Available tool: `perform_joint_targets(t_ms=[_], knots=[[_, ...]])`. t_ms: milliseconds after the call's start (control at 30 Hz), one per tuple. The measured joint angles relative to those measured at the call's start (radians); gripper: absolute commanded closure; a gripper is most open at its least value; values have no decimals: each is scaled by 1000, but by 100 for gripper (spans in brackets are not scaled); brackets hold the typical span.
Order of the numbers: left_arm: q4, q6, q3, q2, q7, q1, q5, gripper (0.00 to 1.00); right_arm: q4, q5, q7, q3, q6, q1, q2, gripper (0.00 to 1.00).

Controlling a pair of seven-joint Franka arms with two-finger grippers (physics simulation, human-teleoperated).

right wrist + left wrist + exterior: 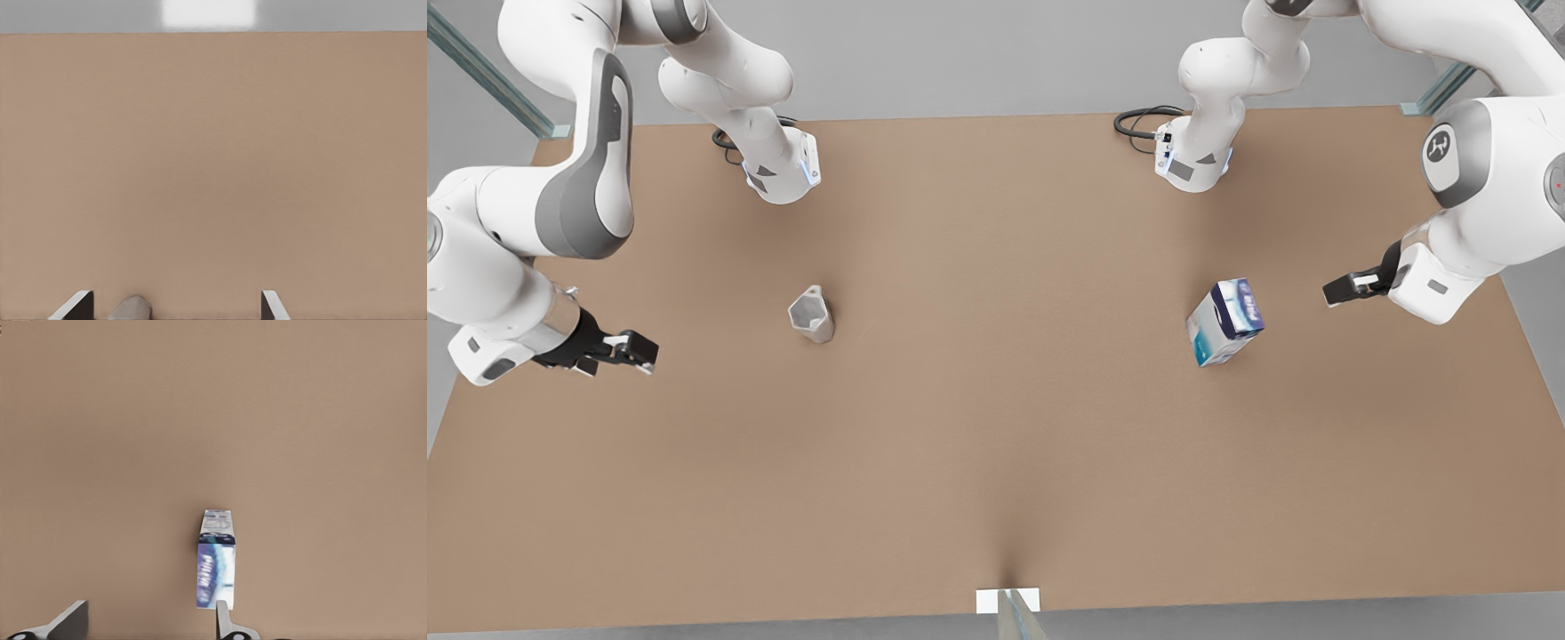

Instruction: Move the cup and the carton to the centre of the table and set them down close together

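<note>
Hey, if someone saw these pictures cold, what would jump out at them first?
Probably the carton, white and teal with a dark blue top, standing on the bare tan table toward the front view's right, with the open left gripper beside it. Toward the front view's left stands the pale faceted cup, the open right gripper close by.

The scene is lit evenly & fairly bright by soft overhead light; no glare is seen on the matte table [996,427], only a faint darker band toward its far edge and a small dark streak at the near edge in the front view. Very weak, diffuse shadows are cast beside the cup [812,315] & the carton [1224,322]. The carton's print is rendered blurred in the left wrist view.
</note>
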Motion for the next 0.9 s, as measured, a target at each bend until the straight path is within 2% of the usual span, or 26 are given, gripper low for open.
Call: perform_joint_targets(t_ms=[100, 167, 233, 300, 467, 733, 900], knots=[[6, 1, 0, 8, 3, 0, 2, 0, -472, -2, -1, 4, 251, 2, -244, 0], [14, 0, 0, 17, 4, 0, 1, 0, -646, 2, -1, 49, 333, -9, -294, 0], [14, 0, 0, 18, 5, 0, -1, 0, -727, 8, -2, 97, 349, 54, -289, 0], [13, -3, 0, 18, 5, 0, -3, 0, -789, 10, -2, 134, 401, 48, -267, 0], [14, -5, 0, 25, 3, -2, -4, 0, -873, 10, -10, 149, 431, 25, -239, 0], [14, -5, 0, 32, 2, -1, -4, 0, -915, 11, -15, 181, 497, 98, -166, 0], [12, -5, 0, 38, -4, -10, -2, 0, -925, 10, -16, 181, 537, 33, -136, 0]])
